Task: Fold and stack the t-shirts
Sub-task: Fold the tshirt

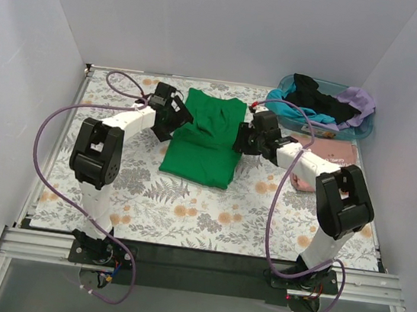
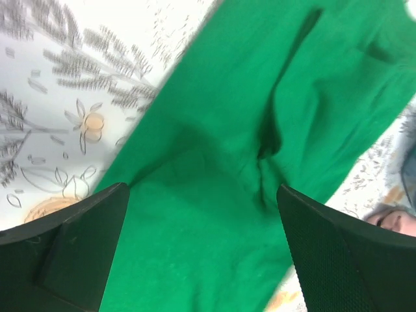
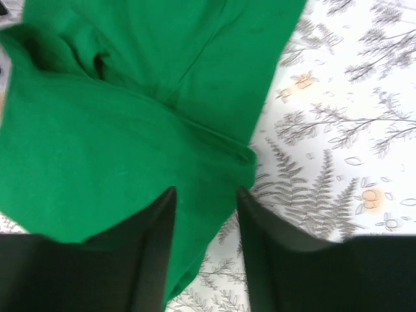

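Note:
The bright green t-shirt (image 1: 204,140) lies partly folded and rumpled on the floral table cover, in the middle. My left gripper (image 1: 177,117) hovers over its left edge with the jaws wide open; in the left wrist view the green cloth (image 2: 221,162) fills the gap between the fingers (image 2: 71,247). My right gripper (image 1: 243,139) is at the shirt's right edge, open and empty, with the green hem (image 3: 195,149) below its fingers (image 3: 153,253). A salmon-pink shirt (image 1: 333,152) lies at the right, partly hidden by the right arm.
A blue basket (image 1: 365,130) at the back right holds black (image 1: 309,92), teal (image 1: 295,110) and lavender (image 1: 358,102) shirts. White walls stand close on three sides. The floral cover (image 1: 186,207) shows bare at the front.

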`<state>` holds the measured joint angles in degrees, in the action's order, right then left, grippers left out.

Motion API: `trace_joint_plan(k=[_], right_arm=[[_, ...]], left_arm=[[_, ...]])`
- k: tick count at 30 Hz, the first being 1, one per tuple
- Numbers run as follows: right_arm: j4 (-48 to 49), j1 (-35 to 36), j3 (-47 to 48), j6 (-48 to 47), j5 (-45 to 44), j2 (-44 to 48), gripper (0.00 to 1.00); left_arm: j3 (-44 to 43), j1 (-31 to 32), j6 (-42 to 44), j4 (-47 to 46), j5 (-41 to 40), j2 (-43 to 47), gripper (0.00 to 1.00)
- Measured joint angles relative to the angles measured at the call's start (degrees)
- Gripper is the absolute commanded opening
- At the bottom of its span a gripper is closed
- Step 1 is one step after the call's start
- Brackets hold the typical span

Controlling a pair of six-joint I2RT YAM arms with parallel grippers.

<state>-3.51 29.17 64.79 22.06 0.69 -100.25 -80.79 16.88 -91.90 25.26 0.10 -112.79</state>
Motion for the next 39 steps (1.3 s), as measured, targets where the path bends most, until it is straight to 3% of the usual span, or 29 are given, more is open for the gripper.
trace_joint_plan(k=[1,2,3,8,14,18,24,31,33,34,37,38,39], right_arm=[[-0.46,-0.24,0.55,-0.42,-0.57,-0.11,0.66],[-0.83,-0.33,1.11,-0.59,-0.96,-0.11,0.93],[-1.01,-0.42,1.68,-0.44,-1.2,0.02,0.98],[-1.09,-0.42,0.46,-1.4,-0.46,3.52,0.99],[-0.66,4.02,-12.13,0.46,1.01,15.65,0.98],[0.59,8.13,-20.9,4.35,3.21,20.5,0.97],[3.61,8.68,-28.33,10.73,3.98,21.2,0.78],[10.16,8.61,-28.52,13.92,4.94,17.27,0.66],[11.85,8.57,-28.52,14.43,5.95,15.69,0.55],[12.68,8.57,-28.52,14.8,6.47,14.93,0.44],[14.16,8.57,-28.68,15.61,7.32,13.79,0.28],[14.78,8.57,-28.85,15.78,7.61,13.55,0.08],[15.28,8.57,-29.18,15.61,7.85,13.51,0.01]], left_arm=[[-0.98,-0.37,0.15,0.33,0.28,-0.17,0.98],[-1.92,-0.68,0.63,0.72,0.57,-0.26,0.98],[-2.64,-0.76,0.92,1.05,0.61,-0.17,0.98],[0.79,-1.44,1.81,0.46,0.59,4.72,0.98],[20.55,-1.4,1.38,-1.6,2.14,20.63,0.98],[30.73,-1.14,0.59,-2.99,3.43,25.62,0.94],[35.58,-0.92,-0.39,-5.68,5.14,25.35,0.66],[37.38,-0.94,-1.27,-11.34,8.94,23.06,0.32],[37.77,-0.94,-1.46,-12.44,9.57,22.45,0.18],[38.01,-0.94,-1.62,-12.92,9.77,22.23,0.0],[38.71,-0.94,-1.7,-13.94,10.1,21.81,0.0],[39.01,-0.94,-1.75,-14.4,10.12,21.9,0.0],[39.36,-0.94,-1.84,-14.84,10.19,22.16,0.0]])
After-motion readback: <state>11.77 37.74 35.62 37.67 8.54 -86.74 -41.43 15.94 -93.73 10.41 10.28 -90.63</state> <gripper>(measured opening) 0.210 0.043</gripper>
